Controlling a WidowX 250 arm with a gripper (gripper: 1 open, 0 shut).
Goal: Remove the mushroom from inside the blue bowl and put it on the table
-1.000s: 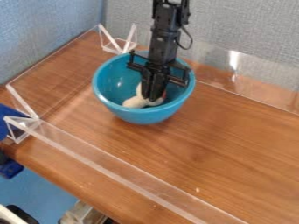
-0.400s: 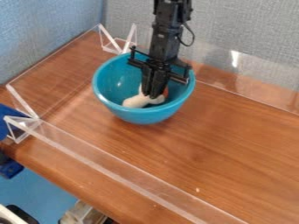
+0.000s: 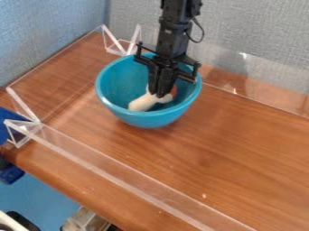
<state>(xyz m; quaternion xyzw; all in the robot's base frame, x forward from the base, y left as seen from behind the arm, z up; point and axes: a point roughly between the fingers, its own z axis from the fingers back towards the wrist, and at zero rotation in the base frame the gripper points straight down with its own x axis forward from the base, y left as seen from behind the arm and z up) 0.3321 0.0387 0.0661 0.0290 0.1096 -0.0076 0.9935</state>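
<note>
The blue bowl point(image 3: 121, 99) sits at the back left of the table point(image 3: 218, 153). My gripper point(image 3: 163, 87) reaches straight down into it from above and is shut on the mushroom point(image 3: 146, 101). The cream-white stem slants down and left from the fingers, its low end close to the bowl's floor. A bit of the reddish cap shows beside the fingers on the right.
Low clear acrylic walls point(image 3: 108, 176) edge the table on the front, left and back. Bare wood lies in front of and to the right of the bowl. A blue-grey wall stands behind.
The gripper has risen slightly in the bowl and the mushroom has tipped, its stem now slanting up off the bowl's floor.
</note>
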